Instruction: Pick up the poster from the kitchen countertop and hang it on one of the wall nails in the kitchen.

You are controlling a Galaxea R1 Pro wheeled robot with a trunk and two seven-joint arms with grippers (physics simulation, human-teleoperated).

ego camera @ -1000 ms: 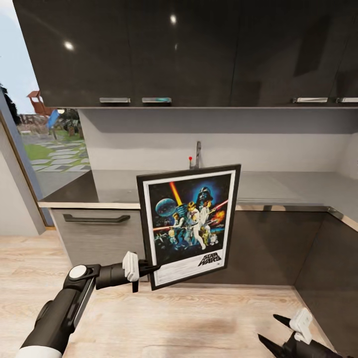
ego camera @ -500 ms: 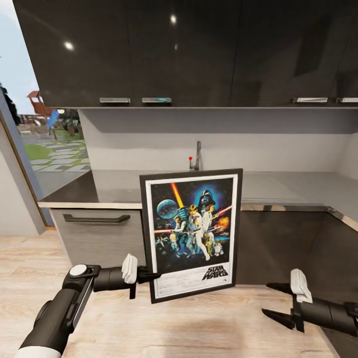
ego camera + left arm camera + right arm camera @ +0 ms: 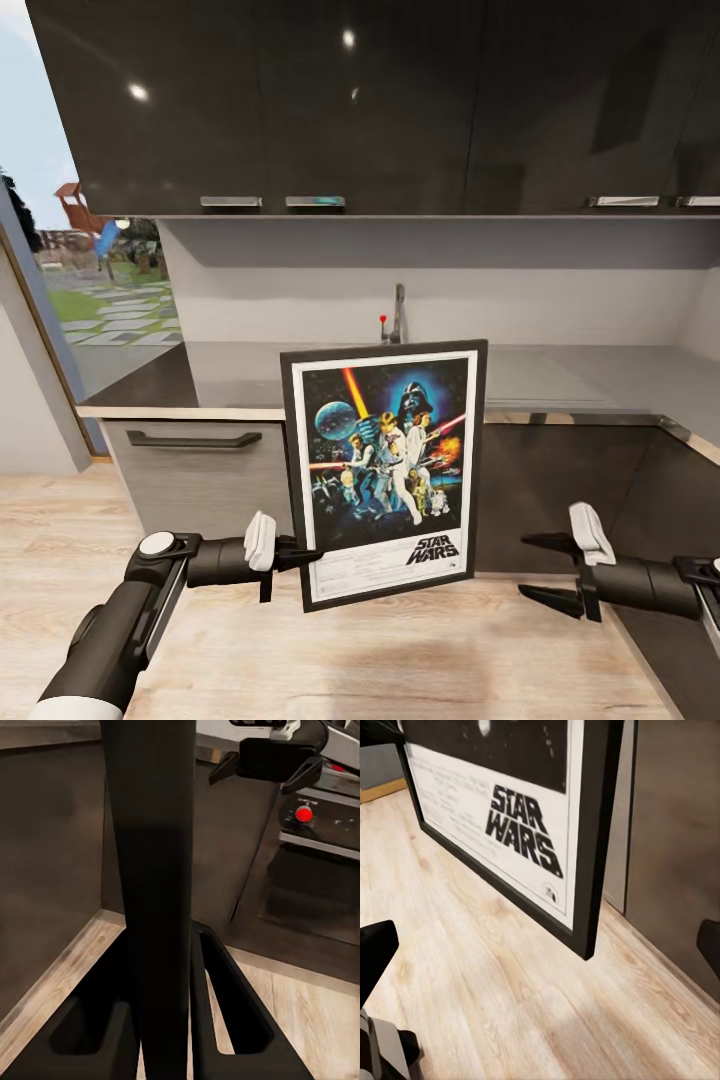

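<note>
My left tool [image 3: 300, 553] pinches only the poster [image 3: 385, 468] edge; right tool [image 3: 537, 570] gaping, empty. It could swing loose.

The left arm [image 3: 130, 610] reaches forward and inward from the lower left, its forearm level. Its pincer [image 3: 300, 555] is closed on the poster's [image 3: 385, 470] lower left edge, one finger on each side of the frame, holding it upright. The right arm [image 3: 660, 585] comes in from the right edge, pointing inward toward the poster. The right pincer [image 3: 545, 570] is spread wide, holding nothing, apart from the frame.
</note>
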